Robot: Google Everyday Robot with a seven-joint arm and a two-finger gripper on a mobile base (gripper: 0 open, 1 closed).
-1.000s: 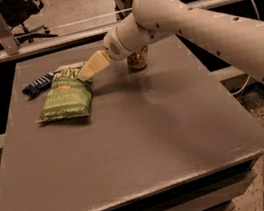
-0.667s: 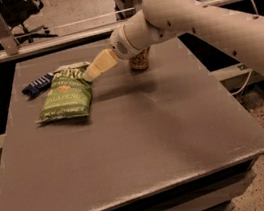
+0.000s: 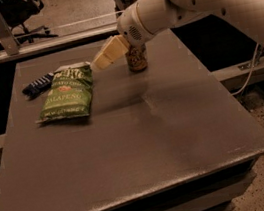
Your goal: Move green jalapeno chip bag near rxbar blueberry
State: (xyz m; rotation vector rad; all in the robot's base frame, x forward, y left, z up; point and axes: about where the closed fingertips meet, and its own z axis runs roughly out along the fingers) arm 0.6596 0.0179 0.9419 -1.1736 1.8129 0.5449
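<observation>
Hand (image 3: 97, 64), grip unclear, hovers just beside green jalapeno chip bag (image 3: 67, 93), partly hiding a can (image 3: 137, 62).

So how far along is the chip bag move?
Looks mostly done: the chip bag lies right beside the blue snack bar on the table. In hand: nothing; the end effector hovers just beside the bag's top right corner. Left: probably just pulling the arm clear.

The gripper (image 3: 96, 64) has drawn back to the right, off the bag's (image 3: 66, 92) top right corner; its tip now hangs just beside that corner.
</observation>
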